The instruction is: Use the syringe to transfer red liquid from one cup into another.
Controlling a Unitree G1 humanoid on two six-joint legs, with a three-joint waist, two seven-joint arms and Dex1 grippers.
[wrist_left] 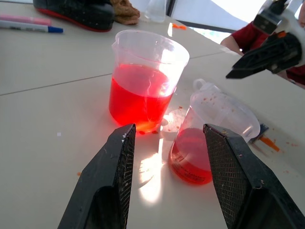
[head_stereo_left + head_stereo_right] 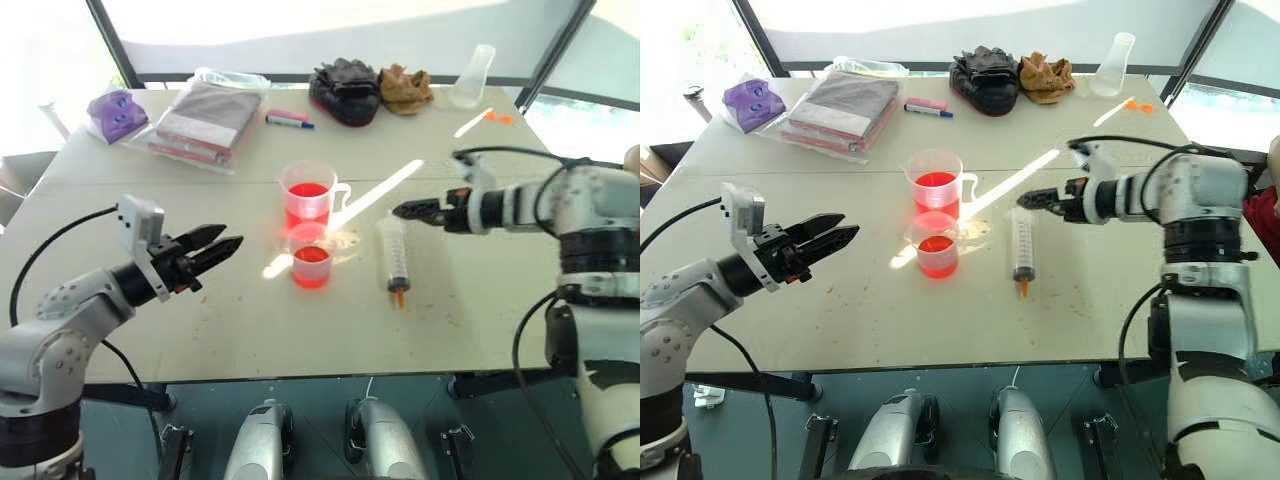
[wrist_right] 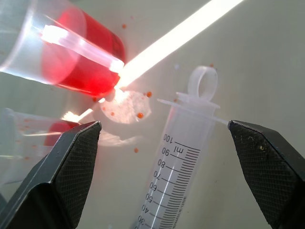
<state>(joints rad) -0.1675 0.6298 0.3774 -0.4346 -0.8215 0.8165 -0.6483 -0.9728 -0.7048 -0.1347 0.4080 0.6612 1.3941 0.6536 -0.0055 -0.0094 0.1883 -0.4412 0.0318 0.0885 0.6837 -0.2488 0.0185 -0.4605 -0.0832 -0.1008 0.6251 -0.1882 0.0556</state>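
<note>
Pale matte tabletop [image 2: 480, 310] speckled with orange drips. Taller clear plastic handled beaker [image 2: 309, 194] holds translucent red liquid [image 2: 307, 190]; short clear handleless plastic cup [image 2: 311, 254] just in front, also part-filled red. Clear graduated plastic syringe [image 2: 394, 255] with white ring plunger and orange tip lies flat right of the cups. Right gripper [image 2: 402, 211] above its plunger end, jaws spread wide, holding nothing. Left gripper [image 2: 229, 241] left of the cups, jaws spread, empty.

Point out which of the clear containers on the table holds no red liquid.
The conical flask at the far edge, beside the brown glove. The handled beaker and the short cup in front of it both hold red liquid.
</note>
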